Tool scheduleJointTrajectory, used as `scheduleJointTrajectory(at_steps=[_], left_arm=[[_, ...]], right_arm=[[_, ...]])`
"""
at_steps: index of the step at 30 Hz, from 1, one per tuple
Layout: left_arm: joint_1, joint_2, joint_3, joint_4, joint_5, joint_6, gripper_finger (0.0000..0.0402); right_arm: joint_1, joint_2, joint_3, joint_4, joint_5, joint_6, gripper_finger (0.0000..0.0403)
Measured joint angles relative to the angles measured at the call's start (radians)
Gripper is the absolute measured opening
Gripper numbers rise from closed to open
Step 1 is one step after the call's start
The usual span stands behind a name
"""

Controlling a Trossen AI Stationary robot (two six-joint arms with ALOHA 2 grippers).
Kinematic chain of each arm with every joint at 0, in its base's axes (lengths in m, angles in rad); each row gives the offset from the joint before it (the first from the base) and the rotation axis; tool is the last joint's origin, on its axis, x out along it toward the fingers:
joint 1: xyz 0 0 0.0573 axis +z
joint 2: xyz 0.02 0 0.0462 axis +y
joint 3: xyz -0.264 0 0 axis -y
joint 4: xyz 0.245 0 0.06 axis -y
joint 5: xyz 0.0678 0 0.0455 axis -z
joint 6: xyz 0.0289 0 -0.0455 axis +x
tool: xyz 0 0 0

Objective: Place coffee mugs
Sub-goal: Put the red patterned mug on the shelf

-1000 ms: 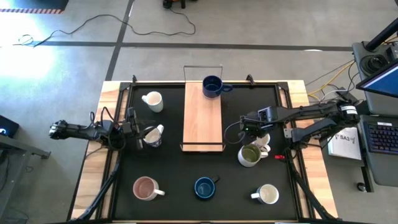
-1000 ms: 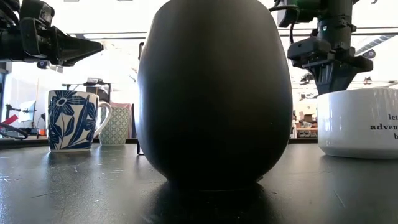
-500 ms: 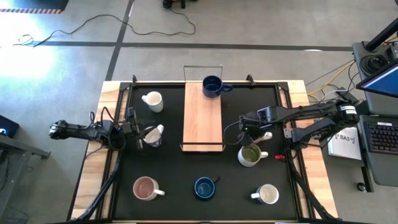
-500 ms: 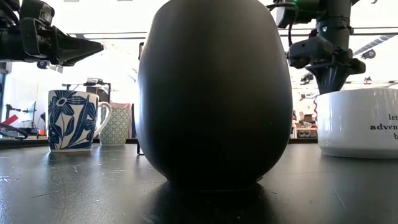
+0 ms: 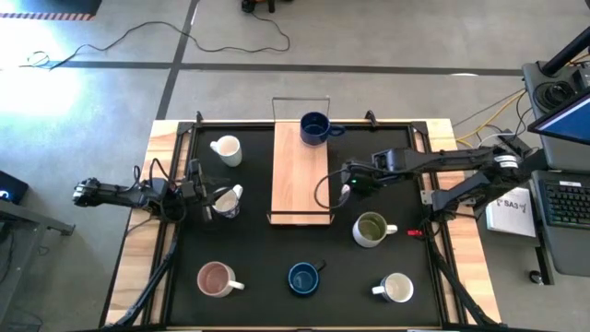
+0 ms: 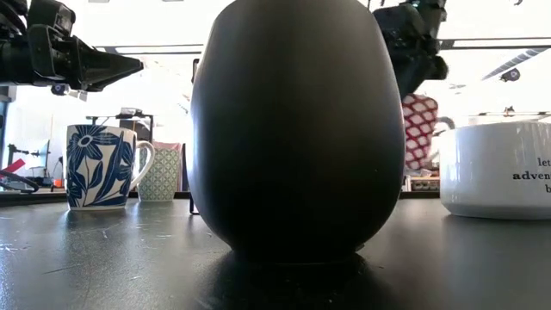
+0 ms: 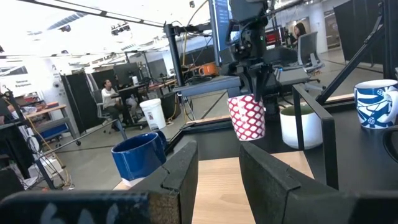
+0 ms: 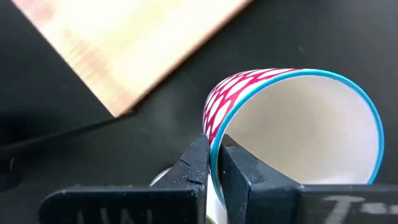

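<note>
My right gripper (image 5: 348,189) is shut on a white coffee mug with a red lattice pattern and a blue rim (image 7: 247,116). It holds the mug in the air just right of the wooden tray (image 5: 301,171). A dark blue mug (image 5: 314,127) stands on the tray's far end. My left gripper (image 5: 205,201) is open and raised beside a white-and-blue mug (image 5: 227,201), touching nothing. Standing on the black mat are a white mug (image 5: 226,149), an olive mug (image 5: 371,230), a pink-lined mug (image 5: 216,278), a dark blue mug (image 5: 302,278) and a white mug (image 5: 396,289). My right gripper pinches the red-patterned mug's blue rim (image 8: 211,138), one finger (image 8: 239,165) inside the mug and the other (image 8: 196,158) on the patterned outer wall. The fingers come from above, pointing down. The mug hangs below them nearly upright (image 6: 419,129), lifted clear of the table.
The tray has thin metal handles at both ends (image 5: 300,100). A raised frame borders the black mat (image 5: 433,148). The tray's near part is bare wood. People sit at desks in the room beyond the table (image 7: 111,99).
My right gripper has shut on the red-patterned mug's rim where the mug stood beside the olive mug. It has lifted the mug clear and carried it toward the table's left, up to the tray's right edge.
</note>
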Motion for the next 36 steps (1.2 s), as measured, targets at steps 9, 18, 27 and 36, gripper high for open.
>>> scheduleJointTrajectory(at_steps=[9,18,27,36], left_arm=[[0.0,0.0,0.0,0.0,0.0,0.0,0.01],[0.0,0.0,0.0,0.0,0.0,0.0,0.01],[0.0,0.0,0.0,0.0,0.0,0.0,0.01],[0.0,0.0,0.0,0.0,0.0,0.0,0.01]], right_arm=[[-0.025,0.201,0.207,-0.123,0.082,-0.173,0.0013],[-0.071,0.315,0.333,-0.113,0.078,-0.309,0.0013],[-0.13,0.371,0.391,-0.056,0.077,-0.392,0.0013],[-0.178,0.425,0.44,-0.031,0.076,-0.462,0.0013]])
